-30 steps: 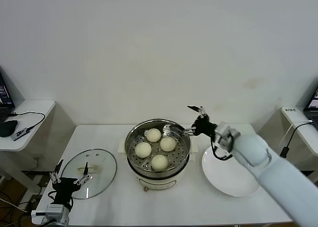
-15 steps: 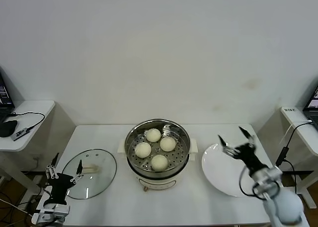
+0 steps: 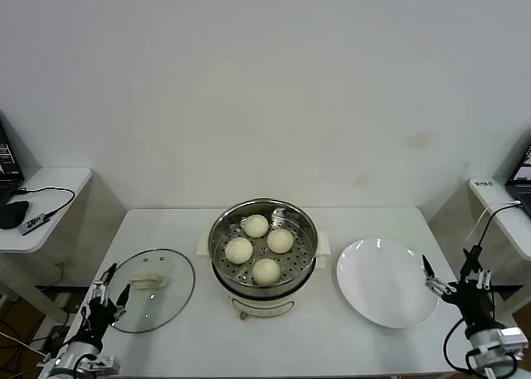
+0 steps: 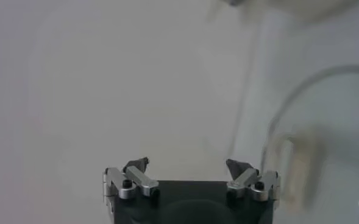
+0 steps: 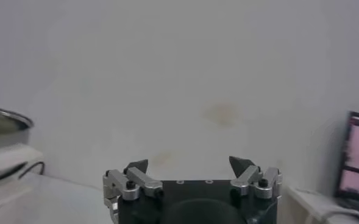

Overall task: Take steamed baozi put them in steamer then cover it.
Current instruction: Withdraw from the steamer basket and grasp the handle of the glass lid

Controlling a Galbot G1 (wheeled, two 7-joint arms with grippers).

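four steamed baozi [image 3: 260, 248] loaded in steamer [image 3: 263, 219], cover [image 3: 151, 289] not on yet
cover lies flat on white counter [image 3: 332, 346], left of steamer, just beside left tool [image 3: 106, 298], jaws released and empty; right tool [image 3: 455, 279] released too, low at near right past empty plate [image 3: 383, 282]. risk: glass cover slips if bar handle is pinched off-centre, or its rim catches steamer edge and sits crooked. handle looks blurry up close, probably side-on. plain white wall behind, side desks with laptops.
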